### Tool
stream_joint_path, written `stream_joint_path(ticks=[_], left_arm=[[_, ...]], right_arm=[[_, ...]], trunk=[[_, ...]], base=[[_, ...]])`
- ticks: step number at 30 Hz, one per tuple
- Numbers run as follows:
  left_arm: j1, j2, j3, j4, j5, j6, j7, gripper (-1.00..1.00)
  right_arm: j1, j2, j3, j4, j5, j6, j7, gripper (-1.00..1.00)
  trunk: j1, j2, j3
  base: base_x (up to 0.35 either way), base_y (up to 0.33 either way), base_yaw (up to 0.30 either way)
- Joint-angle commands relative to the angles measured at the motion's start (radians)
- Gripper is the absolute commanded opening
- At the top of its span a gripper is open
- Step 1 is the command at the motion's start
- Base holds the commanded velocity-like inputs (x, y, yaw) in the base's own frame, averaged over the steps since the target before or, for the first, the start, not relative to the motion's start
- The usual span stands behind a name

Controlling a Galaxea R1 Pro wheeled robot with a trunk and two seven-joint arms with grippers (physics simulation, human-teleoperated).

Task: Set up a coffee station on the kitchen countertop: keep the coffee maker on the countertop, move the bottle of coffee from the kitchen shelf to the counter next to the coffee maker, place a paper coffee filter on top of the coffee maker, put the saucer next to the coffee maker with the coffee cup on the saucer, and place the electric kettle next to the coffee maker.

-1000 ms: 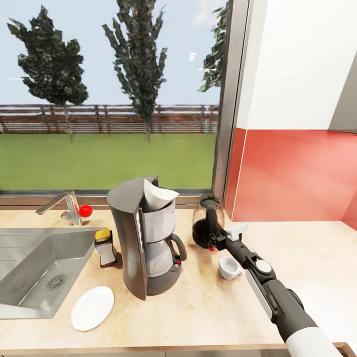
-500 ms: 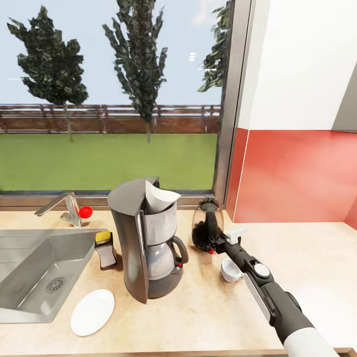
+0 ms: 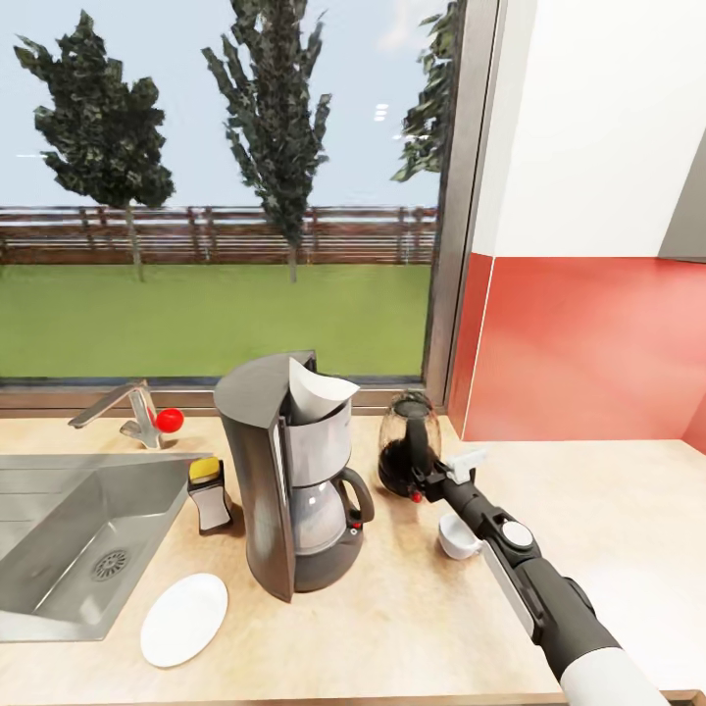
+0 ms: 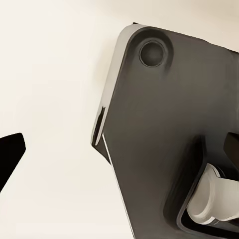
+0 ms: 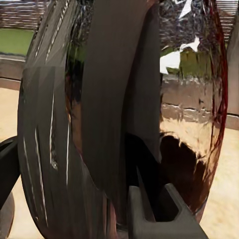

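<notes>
Clamping the electric kettle's [image 3: 406,443] dark handle, the right gripper's [image 3: 424,482] fingers (handle between them) stay hard to separate.

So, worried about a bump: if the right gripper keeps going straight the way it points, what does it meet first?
Most likely the glass kettle: the right gripper points at its dark handle, which looms close ahead.

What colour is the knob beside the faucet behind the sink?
Red. The knob shows best in the head view, beside the metal faucet.

Right arm [image 3: 549,598] — dark grey, white panels (round silver cap), red-dotted wrist
</notes>
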Motion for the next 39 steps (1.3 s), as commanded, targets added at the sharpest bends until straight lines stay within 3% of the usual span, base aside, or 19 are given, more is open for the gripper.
stream_joint_path(ticks=[1, 6, 25, 26, 39], left_arm=[[-0.001, 0.000, -0.005, 0.002, 0.010, -0.005, -0.007, 1.00], [-0.001, 0.000, -0.005, 0.002, 0.010, -0.005, -0.007, 1.00], [-0.001, 0.000, -0.004, 0.002, 0.010, -0.005, -0.007, 1.00], [-0.001, 0.000, -0.004, 0.002, 0.010, -0.005, -0.007, 1.00], [-0.001, 0.002, -0.005, 0.002, 0.011, -0.005, -0.007, 1.00]], right_arm=[[-0.001, -0.001, 0.002, 0.001, -0.013, -0.004, 0.001, -1.00], [-0.001, 0.009, 0.002, 0.058, -0.013, -0.072, 0.001, -1.00], [-0.001, 0.024, 0.005, 0.070, -0.010, -0.078, 0.003, -1.00], [-0.001, 0.023, 0.005, 0.070, -0.010, -0.078, 0.003, 1.00], [-0.001, 0.022, 0.005, 0.070, -0.010, -0.078, 0.005, 1.00]], trunk=[[0.000, -0.002, -0.002], [0.000, -0.002, -0.002], [0.000, -0.002, -0.002], [0.000, -0.002, -0.002], [0.000, -0.002, -0.002]], base=[[0.000, 0.000, 0.000], [0.000, 0.000, 0.000], [0.000, 0.000, 0.000], [0.000, 0.000, 0.000], [0.000, 0.000, 0.000]])
